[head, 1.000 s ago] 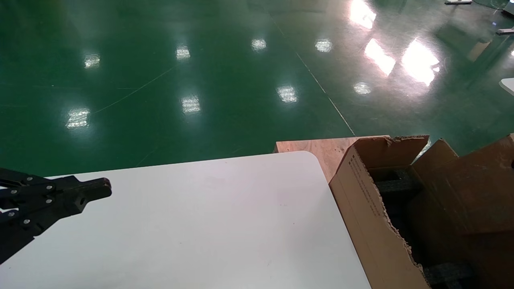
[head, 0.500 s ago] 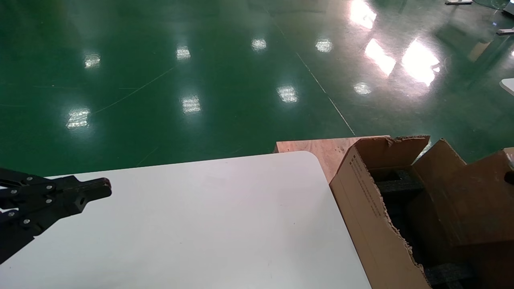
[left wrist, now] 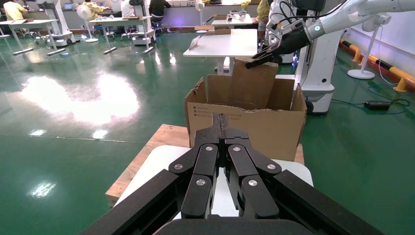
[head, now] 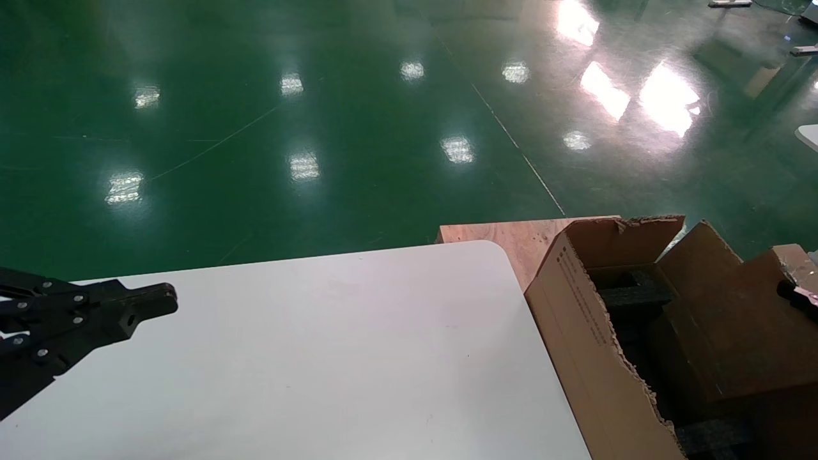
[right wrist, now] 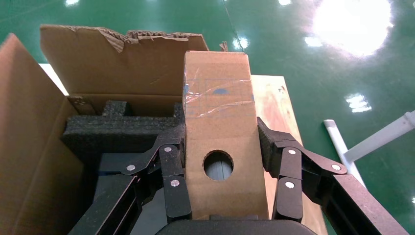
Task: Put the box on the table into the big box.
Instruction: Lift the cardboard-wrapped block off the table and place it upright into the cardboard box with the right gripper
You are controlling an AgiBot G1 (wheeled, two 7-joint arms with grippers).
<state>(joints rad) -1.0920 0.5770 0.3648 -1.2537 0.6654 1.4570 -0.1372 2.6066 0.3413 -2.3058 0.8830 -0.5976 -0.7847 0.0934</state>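
A: Right pincer [right wrist: 220, 131]: loose or clenched?

B: Clenched on the box [right wrist: 218, 110], one black finger [right wrist: 171, 161] pressed to each broad side.

A: Look of the box?

B: Flat, light brown, long and narrow. One round hole [right wrist: 218, 165] in the narrow face, right between the fingers. Clear tape [right wrist: 218, 98] with blue marks across the face, beyond the fingertips. Square far end, plain and unmarked otherwise.

A: And where, exactly?

B: Held straight out ahead of the pincer, over the open carton [right wrist: 122, 51]. Black foam [right wrist: 112, 132] below and to one side of the fingers. Torn back flap of the carton just past the far end of the box. From the left wrist, seen tilted, top end up by the pincer and above the rim, bottom end hidden behind the carton wall. Touching the foam or not: cannot tell.

A: Anything beside the carton?

B: Plywood board [right wrist: 274, 103] on the other side of the pincer, under the carton.

A: Left pincer [head: 169, 300]?

B: Pressed shut on nothing, fingertips together. Parked high over the white table [head: 319, 358], well apart from the carton and from the right pincer.
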